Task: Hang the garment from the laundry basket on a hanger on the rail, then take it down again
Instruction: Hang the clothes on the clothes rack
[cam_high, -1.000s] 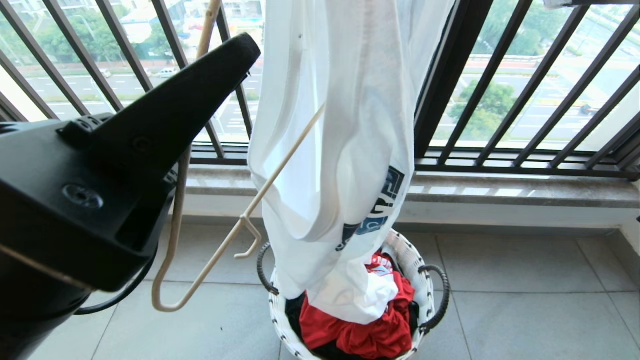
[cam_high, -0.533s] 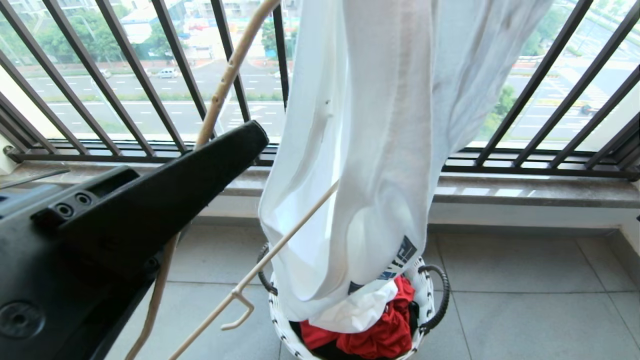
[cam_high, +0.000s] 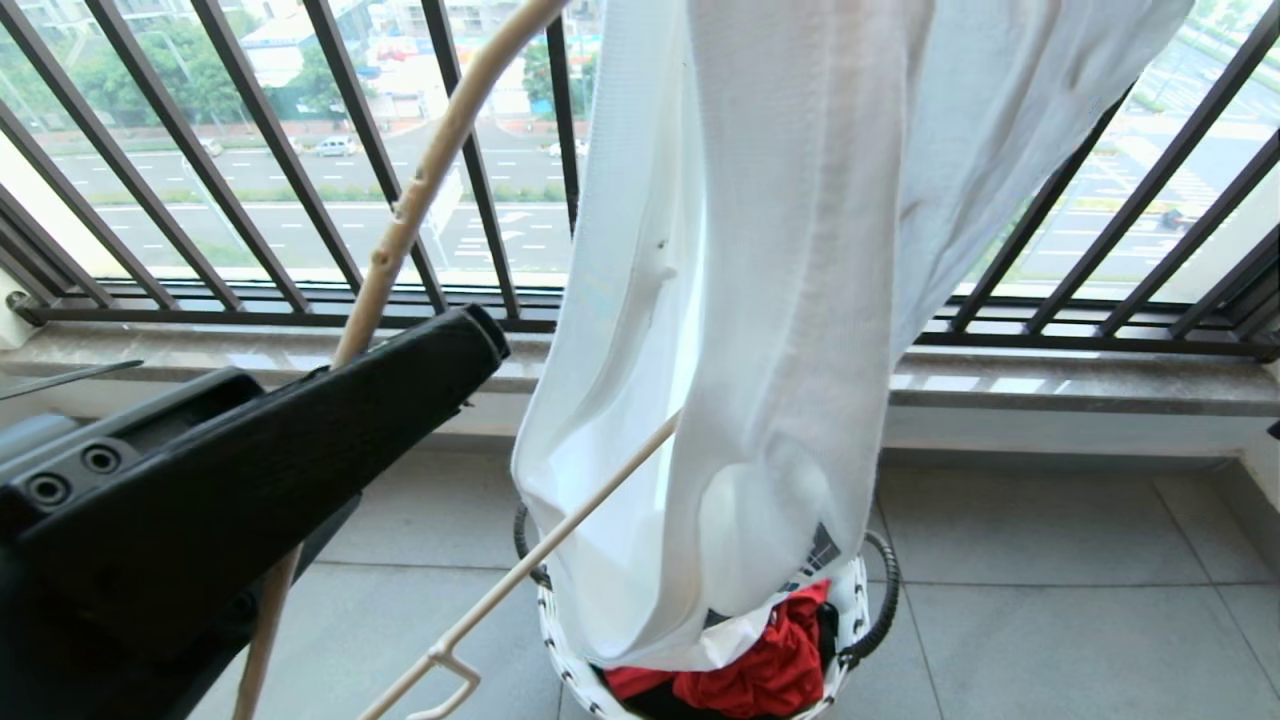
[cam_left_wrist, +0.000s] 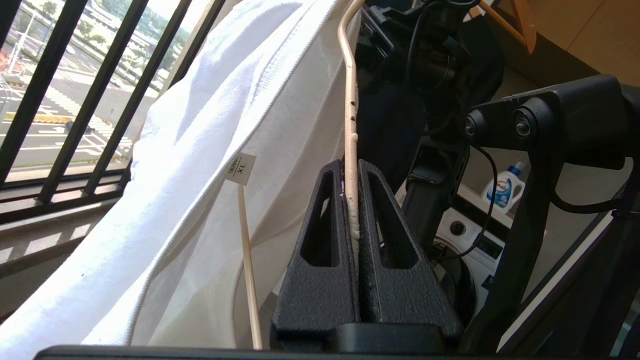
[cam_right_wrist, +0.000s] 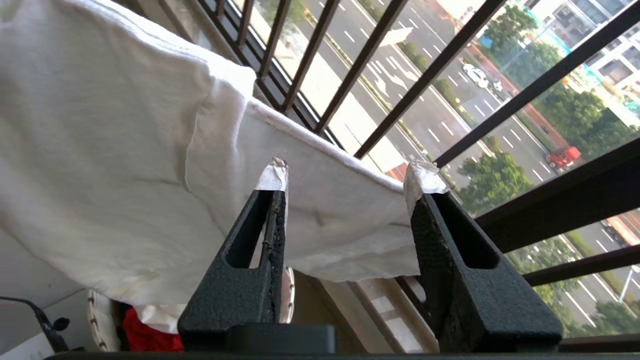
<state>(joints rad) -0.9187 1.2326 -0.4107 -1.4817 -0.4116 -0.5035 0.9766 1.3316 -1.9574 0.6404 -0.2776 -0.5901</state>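
The white garment (cam_high: 770, 300) hangs in a long fold in front of the window, and its lower end reaches into the laundry basket (cam_high: 860, 600). A corner of its dark print (cam_high: 820, 548) shows near the bottom. The cream hanger (cam_high: 400, 230) runs up past my left gripper (cam_high: 490, 340), and its lower bar (cam_high: 560, 530) passes into the cloth. In the left wrist view my left gripper (cam_left_wrist: 352, 172) is shut on the hanger (cam_left_wrist: 350, 100) beside the garment (cam_left_wrist: 210, 125). My right gripper (cam_right_wrist: 348, 177) is open, with the garment (cam_right_wrist: 100, 150) stretched across just beyond its tips. The rail is out of view.
The black window railing (cam_high: 300, 150) and stone sill (cam_high: 1000, 385) stand behind the basket on a tiled floor (cam_high: 1050, 620). Red cloth (cam_high: 770, 670) fills the basket. A detergent bottle (cam_left_wrist: 502, 187) and a wooden hanger (cam_left_wrist: 520, 25) show behind the left arm.
My left gripper and the hanger have sunk lower in the head view. The garment has spread toward the upper right, and its print has slid down to the basket.
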